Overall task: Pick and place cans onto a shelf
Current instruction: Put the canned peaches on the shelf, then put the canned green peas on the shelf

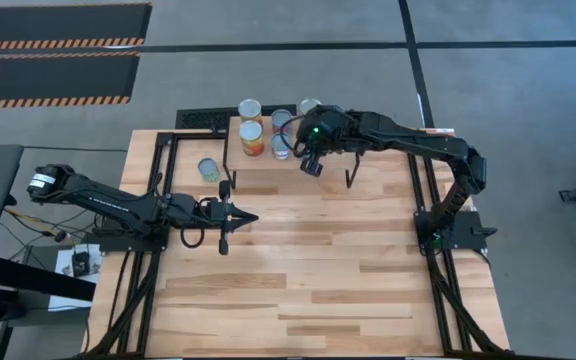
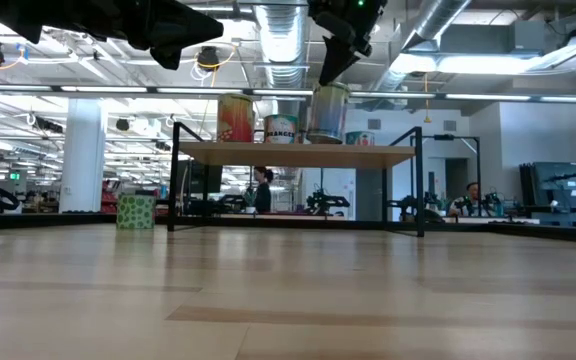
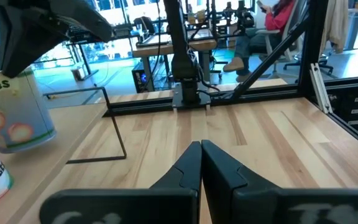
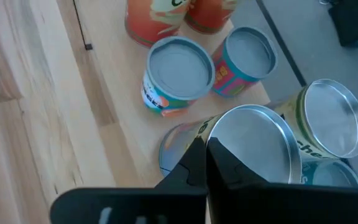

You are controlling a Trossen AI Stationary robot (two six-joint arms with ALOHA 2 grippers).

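A light wood tabletop sits in a large workshop with a grey floor; a small shelf with thin black legs stands at its far edge. The cans on the shelf all stand upright, long axes vertical and silver tops facing up: an orange can, a can behind it, a blue-labelled can and another can in front of that one. The right claw hangs over the shelf with its fingers pressed together and empty; these cans lie just to its left and behind it, and in the right wrist view a further silver-topped can stands directly beneath the fingertips, not held. A lone green can stands upright on the tabletop beside the shelf's left legs. The left claw is closed and empty over the bare tabletop, with the green can behind it and to its left, well apart.
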